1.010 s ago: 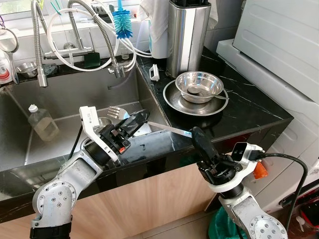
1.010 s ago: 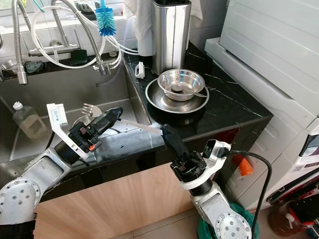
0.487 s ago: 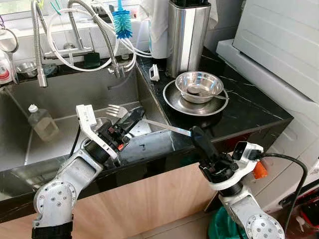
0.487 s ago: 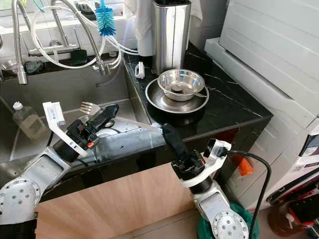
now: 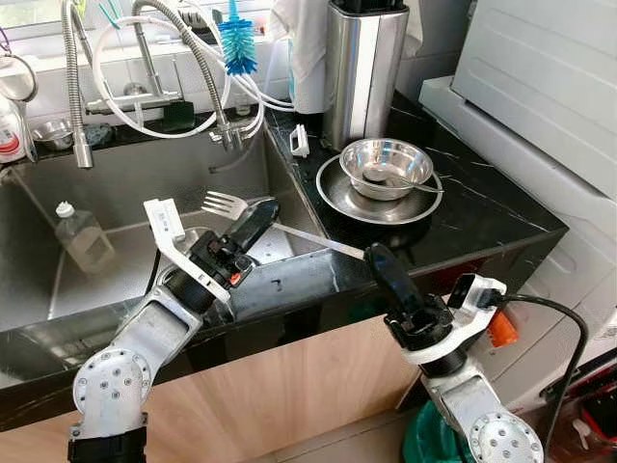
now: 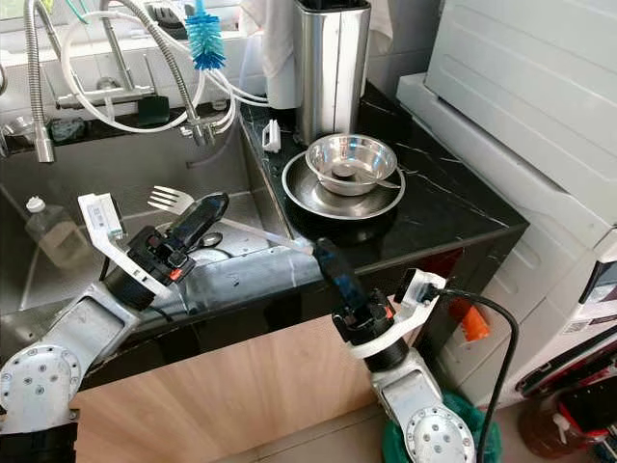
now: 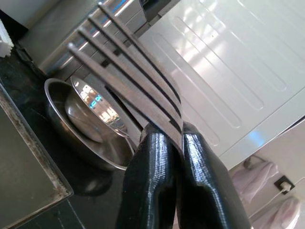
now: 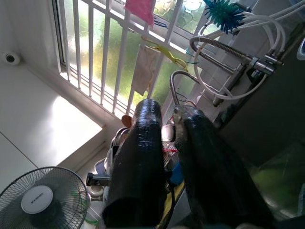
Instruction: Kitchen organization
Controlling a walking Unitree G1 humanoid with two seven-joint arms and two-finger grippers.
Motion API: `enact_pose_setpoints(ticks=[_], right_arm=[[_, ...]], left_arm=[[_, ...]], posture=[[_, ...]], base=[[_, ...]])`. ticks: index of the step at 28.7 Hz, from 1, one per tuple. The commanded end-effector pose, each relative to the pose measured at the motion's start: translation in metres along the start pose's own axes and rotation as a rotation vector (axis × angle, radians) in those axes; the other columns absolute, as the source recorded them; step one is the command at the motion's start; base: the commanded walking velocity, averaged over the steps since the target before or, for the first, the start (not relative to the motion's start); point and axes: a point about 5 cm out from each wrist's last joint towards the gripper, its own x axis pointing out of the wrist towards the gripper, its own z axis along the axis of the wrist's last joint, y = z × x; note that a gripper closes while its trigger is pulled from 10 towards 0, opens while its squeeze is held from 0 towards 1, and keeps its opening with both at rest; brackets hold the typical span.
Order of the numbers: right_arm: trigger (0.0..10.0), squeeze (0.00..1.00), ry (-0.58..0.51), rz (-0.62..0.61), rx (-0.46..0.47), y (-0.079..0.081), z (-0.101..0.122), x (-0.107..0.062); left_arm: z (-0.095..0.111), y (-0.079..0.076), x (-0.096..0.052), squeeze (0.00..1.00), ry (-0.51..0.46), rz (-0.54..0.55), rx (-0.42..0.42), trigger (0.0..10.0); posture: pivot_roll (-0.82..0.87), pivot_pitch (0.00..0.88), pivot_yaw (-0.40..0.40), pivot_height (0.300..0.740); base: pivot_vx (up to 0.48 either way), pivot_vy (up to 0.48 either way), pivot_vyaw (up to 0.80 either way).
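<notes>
— Above the sink (image 5: 116, 193), what is the left gripper (image 5: 258, 214) holding?

— A metal fork (image 5: 224, 204). The two black fingers are pressed together on it just behind the prongs. The prongs point toward the faucet side, and the long handle goes out the other way, across the black counter edge, toward the right gripper (image 5: 378, 264).

— Does the right gripper hold the handle also?

— I think it touches the end of the handle, but from the head views I cannot tell if the fingers really grip it. In the right wrist view the two fingers (image 8: 143, 143) stand close, with only a thin gap between them, and no handle is visible there.

— Where is this right gripper?

— In front of the counter edge, higher than the countertop, with fingers pointing up and toward the sink.

— What else is around?

— On the black countertop (image 5: 482, 207) a steel bowl (image 5: 386, 162) sits inside a wider steel plate (image 5: 337, 198), with what looks like a spoon in the bowl. Behind them stands a tall steel container (image 5: 362, 68). In the sink a plastic bottle (image 5: 81, 237) with a white cap leans near the left wall. A blue bottle brush (image 5: 234, 46) hangs by the faucet hoses.
</notes>
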Motion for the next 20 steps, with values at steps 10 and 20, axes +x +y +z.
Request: enact_pose_setpoints(ticks=[10,20], right_arm=[[10.0,0.00,-0.017,-0.011,-0.038,0.000,0.002,0.003],[10.0,0.00,0.013,-0.085,-0.147,0.001,0.005,-0.007]], left_arm=[[0.023,0.012,-0.003,0.00,-0.127,0.090,-0.028,0.0],[0.061,0.028,0.002,0.00,-0.316,0.375,0.211,0.0]], posture=[[0.05,0.047,0.018,0.740],[0.05,0.047,0.016,0.740]], base=[[0.000,0.000,0.00],[0.000,0.000,0.00]])
